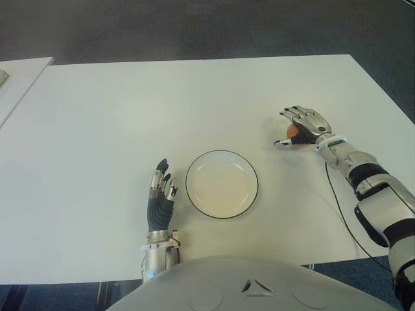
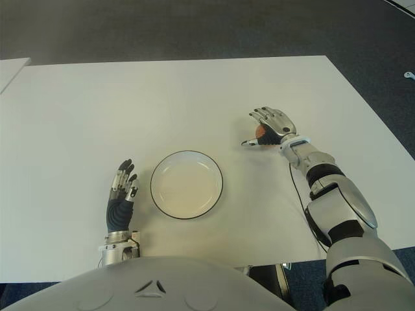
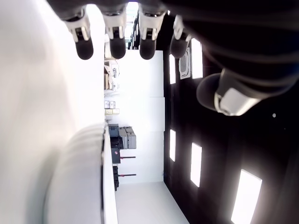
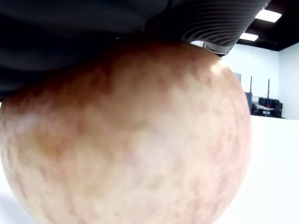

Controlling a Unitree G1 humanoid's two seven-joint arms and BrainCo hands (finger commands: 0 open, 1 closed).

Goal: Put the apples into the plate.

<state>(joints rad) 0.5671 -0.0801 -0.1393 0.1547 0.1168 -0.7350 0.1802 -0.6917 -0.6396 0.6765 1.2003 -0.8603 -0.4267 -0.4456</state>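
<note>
A reddish-yellow apple [image 1: 293,132] sits on the white table [image 1: 130,110], to the right of a white plate with a dark rim [image 1: 189,184] that has nothing in it. My right hand [image 1: 288,127] lies over the apple, palm pressed on its top, fingers stretched past it and thumb out to the side. In the right wrist view the apple [image 4: 140,140] fills the picture under the dark palm. No other apple shows. My left hand [image 1: 161,184] shows just left of the plate, fingers [image 3: 117,46] straight and holding nothing.
A second white table [image 1: 19,78] stands at the far left, a gap apart. A thin black cable [image 1: 337,207] runs across the table beside my right forearm. The table's right edge is close behind that arm. Dark floor lies beyond.
</note>
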